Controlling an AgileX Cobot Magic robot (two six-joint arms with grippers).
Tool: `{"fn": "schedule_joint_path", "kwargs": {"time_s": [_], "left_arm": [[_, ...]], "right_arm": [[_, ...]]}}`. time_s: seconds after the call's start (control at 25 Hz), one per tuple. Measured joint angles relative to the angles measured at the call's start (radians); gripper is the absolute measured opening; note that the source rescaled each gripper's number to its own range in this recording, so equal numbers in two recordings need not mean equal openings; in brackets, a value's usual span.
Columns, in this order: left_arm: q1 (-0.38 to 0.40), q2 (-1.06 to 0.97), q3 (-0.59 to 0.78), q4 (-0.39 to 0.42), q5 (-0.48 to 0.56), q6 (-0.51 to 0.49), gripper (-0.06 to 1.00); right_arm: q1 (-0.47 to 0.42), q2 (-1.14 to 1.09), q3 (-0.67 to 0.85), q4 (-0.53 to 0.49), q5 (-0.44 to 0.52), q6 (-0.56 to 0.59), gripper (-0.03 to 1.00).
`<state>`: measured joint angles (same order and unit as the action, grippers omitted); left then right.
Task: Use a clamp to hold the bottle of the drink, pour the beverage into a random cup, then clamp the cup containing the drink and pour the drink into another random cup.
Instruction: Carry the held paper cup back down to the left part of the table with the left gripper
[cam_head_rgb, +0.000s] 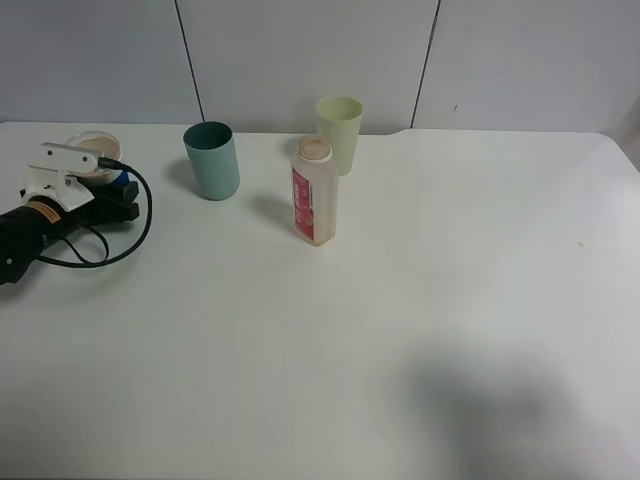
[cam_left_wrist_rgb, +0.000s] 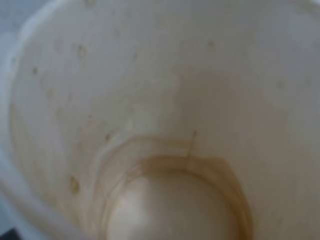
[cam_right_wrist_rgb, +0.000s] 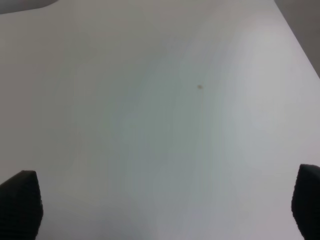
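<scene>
Blue-sleeved cup (cam_head_rgb: 97, 160), clamped in your left fingers (cam_head_rgb: 112, 192), stands left of the teal cup (cam_head_rgb: 212, 160); bottle (cam_head_rgb: 314, 192) stands right of it. Right fingers (cam_right_wrist_rgb: 160, 200) spread wide, empty.

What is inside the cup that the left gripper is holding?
The left wrist view looks into the cup containing the drink: brownish stains on its wall and a thin brown ring of the beverage around the bottom. The image is blurred, so the amount is unclear.
</scene>
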<state>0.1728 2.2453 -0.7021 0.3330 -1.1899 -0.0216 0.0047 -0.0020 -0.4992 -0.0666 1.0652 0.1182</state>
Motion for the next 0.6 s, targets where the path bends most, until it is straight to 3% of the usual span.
{"fn": "schedule_joint_path", "kwargs": {"time_s": [0.6], "left_arm": [[0.000,0.011,-0.009,0.000,-0.014,-0.001,0.00]], "right_arm": [[0.000,0.000,0.000,0.000,0.000,0.000,1.00]]}}
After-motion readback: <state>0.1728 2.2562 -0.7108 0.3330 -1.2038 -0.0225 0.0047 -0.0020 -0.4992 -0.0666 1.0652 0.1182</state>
